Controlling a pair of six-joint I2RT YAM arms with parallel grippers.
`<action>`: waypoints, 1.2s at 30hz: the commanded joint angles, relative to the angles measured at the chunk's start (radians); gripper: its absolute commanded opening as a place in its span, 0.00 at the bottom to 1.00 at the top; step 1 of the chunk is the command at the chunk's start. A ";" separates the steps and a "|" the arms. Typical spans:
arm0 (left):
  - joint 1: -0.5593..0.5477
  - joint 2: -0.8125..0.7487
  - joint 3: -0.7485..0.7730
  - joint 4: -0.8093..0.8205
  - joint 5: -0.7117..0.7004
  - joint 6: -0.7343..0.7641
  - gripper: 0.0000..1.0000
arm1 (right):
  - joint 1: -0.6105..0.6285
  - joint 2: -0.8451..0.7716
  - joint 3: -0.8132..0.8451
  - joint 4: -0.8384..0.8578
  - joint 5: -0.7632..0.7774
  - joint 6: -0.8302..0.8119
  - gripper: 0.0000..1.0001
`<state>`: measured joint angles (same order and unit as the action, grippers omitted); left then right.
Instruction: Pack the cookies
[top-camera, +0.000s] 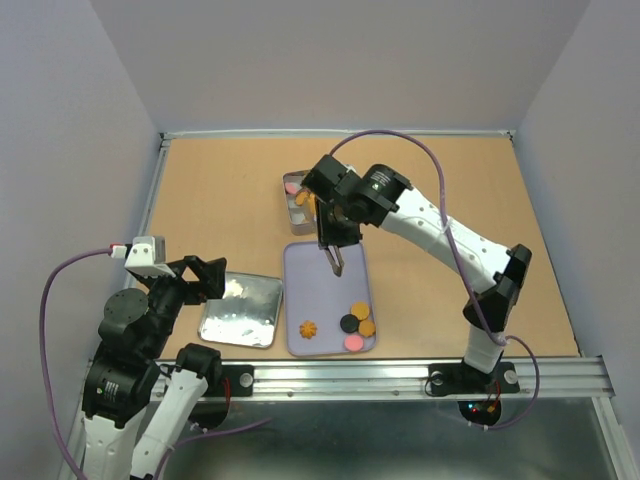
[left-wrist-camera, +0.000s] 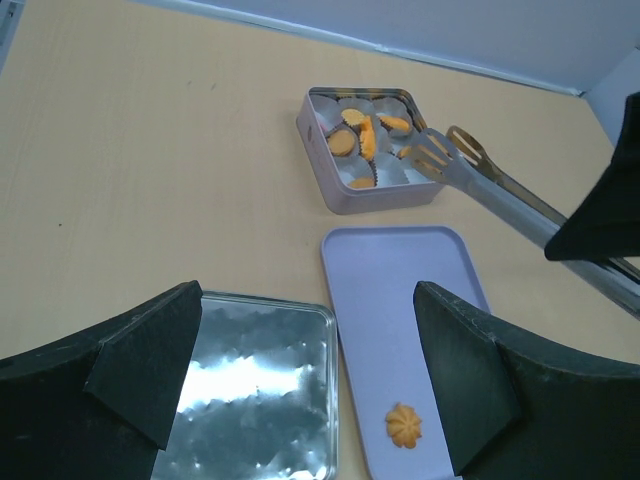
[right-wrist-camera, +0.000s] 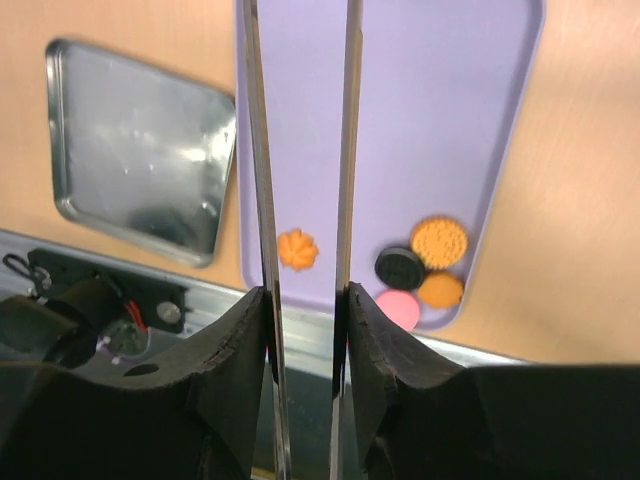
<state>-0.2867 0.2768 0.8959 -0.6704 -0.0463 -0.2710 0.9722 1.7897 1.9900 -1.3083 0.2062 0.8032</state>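
Note:
Five cookies lie at the near end of the lavender tray (top-camera: 325, 270): an orange flower (top-camera: 308, 328), a black round (top-camera: 349, 323), two orange rounds (top-camera: 359, 310) and a pink round (top-camera: 353, 343). More orange cookies (top-camera: 296, 200) sit in paper cups in the open square tin (left-wrist-camera: 370, 150), which stands behind the tray. My right gripper (top-camera: 331, 236) is shut on metal tongs (right-wrist-camera: 262, 190) that hang over the tray's middle, with nothing visible between their tips (top-camera: 337, 266). My left gripper (left-wrist-camera: 310, 370) is open and empty above the tin lid (left-wrist-camera: 250, 390).
The shiny tin lid (top-camera: 240, 312) lies upside down left of the tray, near the table's front rail (top-camera: 400, 380). In the left wrist view the tongs (left-wrist-camera: 490, 180) reach in from the right beside the tin. White walls close the table on three sides.

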 joint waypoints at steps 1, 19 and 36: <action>-0.006 0.001 0.001 0.040 -0.017 -0.002 0.99 | -0.091 0.080 0.147 -0.016 0.007 -0.145 0.27; -0.012 0.002 -0.002 0.042 -0.029 -0.004 0.99 | -0.185 0.172 0.106 0.070 -0.088 -0.222 0.26; -0.016 0.015 -0.003 0.045 -0.020 0.000 0.99 | -0.187 0.215 0.084 0.084 -0.070 -0.240 0.48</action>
<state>-0.2955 0.2775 0.8959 -0.6701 -0.0616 -0.2714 0.7803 2.0048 2.0781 -1.2667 0.1299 0.5777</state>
